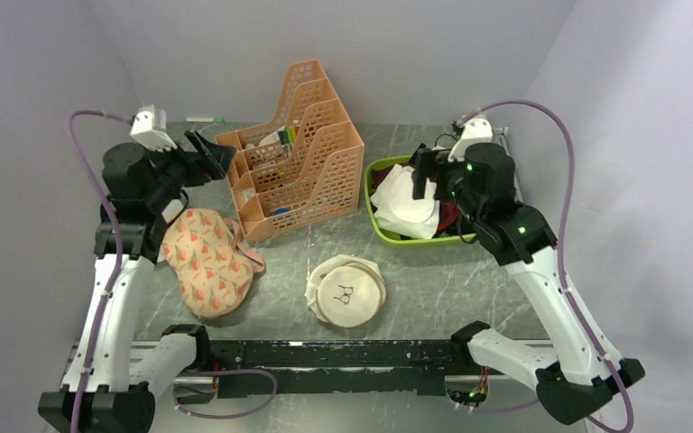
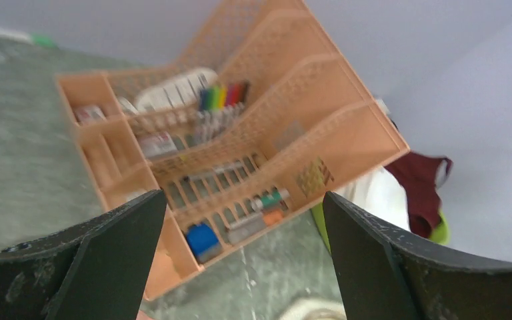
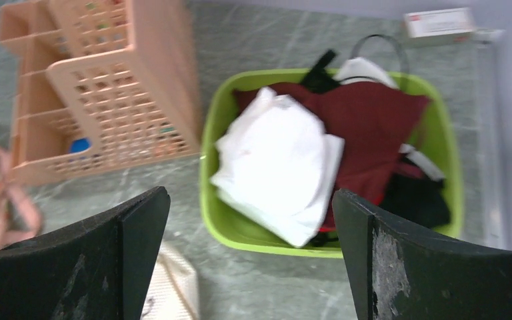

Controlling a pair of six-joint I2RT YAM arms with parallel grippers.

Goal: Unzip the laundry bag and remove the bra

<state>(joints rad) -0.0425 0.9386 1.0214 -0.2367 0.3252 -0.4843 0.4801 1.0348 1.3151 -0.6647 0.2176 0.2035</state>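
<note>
My left gripper point(image 1: 212, 153) and right gripper point(image 3: 250, 200) both gape empty, high and far from the laundry bag point(image 1: 347, 290) at near centre. The bra point(image 3: 373, 127) lies in that bag; the green bin point(image 3: 235, 228) at far right holds a pile of fabric, partly under a white cloth point(image 3: 280, 167). If I drop the right arm there, I could snag that pile.

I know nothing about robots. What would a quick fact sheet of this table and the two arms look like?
Laundry bag: round, bra icon facing up, near the front edge, neither arm touching it
Left jaws: open, empty, beside the orange organizer
Right jaws: open, empty, above the green basin
Basin contents: white cloth, dark red garment, black fabric
Floral pouch: left of the bag
</note>
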